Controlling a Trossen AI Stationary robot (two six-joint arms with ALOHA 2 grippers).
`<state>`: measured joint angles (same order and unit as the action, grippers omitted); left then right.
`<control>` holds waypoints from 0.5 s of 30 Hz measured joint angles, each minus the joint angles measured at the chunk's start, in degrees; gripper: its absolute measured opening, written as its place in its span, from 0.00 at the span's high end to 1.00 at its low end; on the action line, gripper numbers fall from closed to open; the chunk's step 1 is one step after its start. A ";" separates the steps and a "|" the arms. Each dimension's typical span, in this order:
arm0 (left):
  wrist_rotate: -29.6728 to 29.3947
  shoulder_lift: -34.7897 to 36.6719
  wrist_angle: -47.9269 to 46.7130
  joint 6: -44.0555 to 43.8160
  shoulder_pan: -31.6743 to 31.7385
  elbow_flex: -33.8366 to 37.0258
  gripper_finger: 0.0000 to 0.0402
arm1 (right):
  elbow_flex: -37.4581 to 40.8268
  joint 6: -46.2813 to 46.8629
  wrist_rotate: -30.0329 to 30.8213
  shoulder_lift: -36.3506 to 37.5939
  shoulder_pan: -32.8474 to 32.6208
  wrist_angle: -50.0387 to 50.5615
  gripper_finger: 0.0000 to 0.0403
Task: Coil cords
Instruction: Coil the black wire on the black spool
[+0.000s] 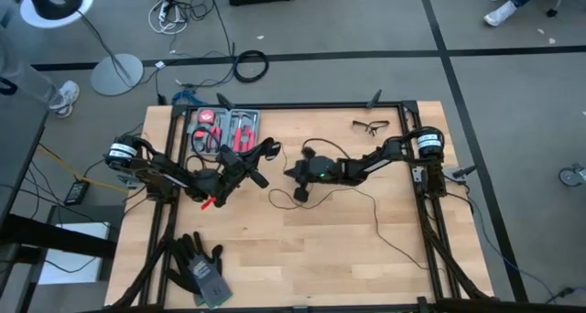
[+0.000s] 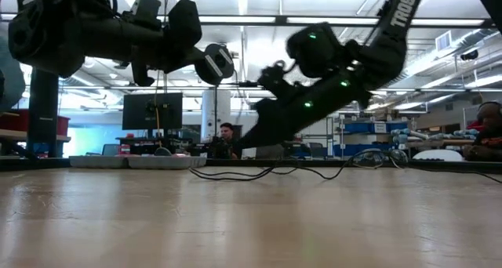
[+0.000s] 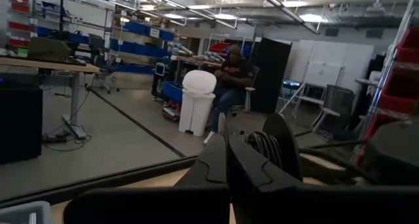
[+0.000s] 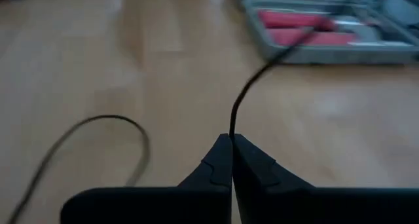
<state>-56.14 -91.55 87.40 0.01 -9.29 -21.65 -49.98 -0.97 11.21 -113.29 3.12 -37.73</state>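
The thin black cord (image 4: 237, 109) is pinched between the clenched jaws of the right gripper (image 4: 231, 140), rising from their tips so slack can be gathered; the remainder trails across the tabletop (image 1: 330, 249). The left gripper (image 3: 227, 145) is held aloft, jaws clenched on a round black piece.

Light wooden plank table top (image 1: 311, 258), framed by black rails. At its far left edge, a grey open tool case (image 1: 222, 130) holding red-handled pliers and cutters; the same case shows blurred in the right wrist view (image 4: 327, 27). Clear safety glasses with dark frame (image 1: 370, 125) lie near the far right edge, lenses down. A pair of dark grey knit work gloves (image 1: 200, 265) sits at the near left corner, overlapping. On the floor beyond the table: a thick black cable wound in a ring (image 1: 250, 66), a white cable bundle (image 1: 166, 18), a round grey lamp base (image 1: 116, 74). Seated person beside a white bin (image 3: 198, 99).
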 joint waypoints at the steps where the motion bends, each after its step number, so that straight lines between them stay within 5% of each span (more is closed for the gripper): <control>1: -0.01 0.00 -1.11 0.34 0.01 -0.43 1.00 | -1.48 -0.67 -0.61 -0.28 -0.33 2.10 1.00; 15: -3.24 0.02 -6.40 2.93 1.17 -2.27 1.00 | -17.21 -9.70 -6.33 -4.63 -5.05 14.00 1.00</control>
<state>-59.38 -91.53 81.00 2.94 -8.11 -23.92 -67.19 -10.67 4.89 -117.92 -1.93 -23.73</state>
